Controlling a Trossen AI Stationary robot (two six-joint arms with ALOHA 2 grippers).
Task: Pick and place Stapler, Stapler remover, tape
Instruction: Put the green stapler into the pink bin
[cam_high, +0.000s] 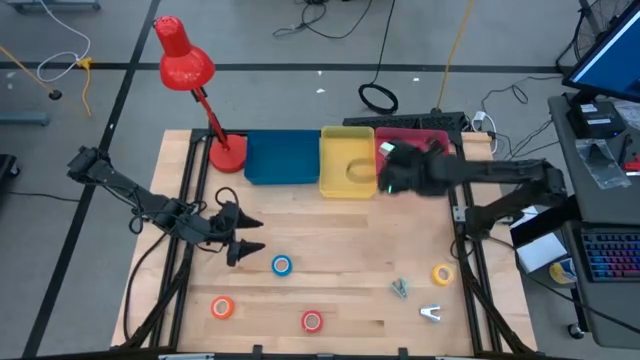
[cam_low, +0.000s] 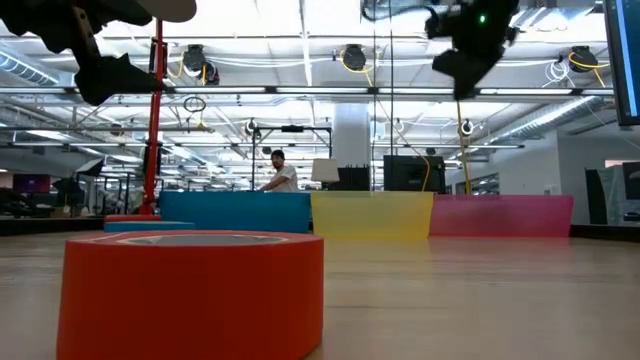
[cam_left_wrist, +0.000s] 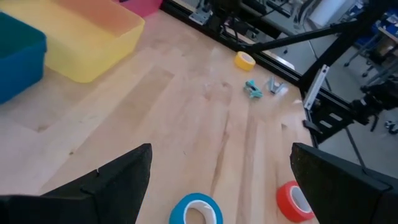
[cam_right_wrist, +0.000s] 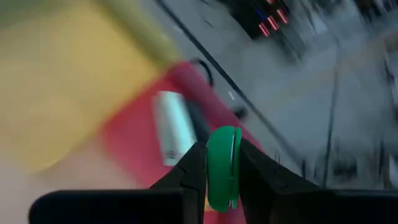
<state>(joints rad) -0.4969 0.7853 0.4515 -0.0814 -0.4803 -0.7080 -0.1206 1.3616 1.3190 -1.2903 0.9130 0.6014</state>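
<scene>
- Two dark arms work over a wooden table (cam_high: 330, 225); the right gripper (cam_right_wrist: 222, 168) hangs above the seam between the yellow bin (cam_high: 346, 162) and the red bin (cam_high: 420, 140), its fingers pinched on a small green stapler remover.
- Under that gripper, in the red bin, lies a pale oblong object with a dark part beside it (cam_right_wrist: 174, 127) — too blurred to name.
- Well apart from the right gripper, toward the table's near edge, sit the yellow tape roll (cam_high: 443, 273), a small teal item (cam_high: 400, 288) and a small silvery item (cam_high: 431, 312); neither small item is clear enough to identify.
- On the table's other side the left gripper (cam_high: 243, 235) hovers with its fingers spread wide, holding nothing.
- Just ahead of its fingertips lies the blue tape roll (cam_left_wrist: 196, 209); the red tape roll (cam_left_wrist: 293, 200) sits a little beyond, off one finger.
- An orange tape roll (cam_high: 222, 307) rests nearer the table's front edge, behind the left gripper — the red one fills the low camera's foreground.
- Behind the left arm stand a red desk lamp (cam_high: 190, 75) and a blue bin (cam_high: 282, 158).
</scene>
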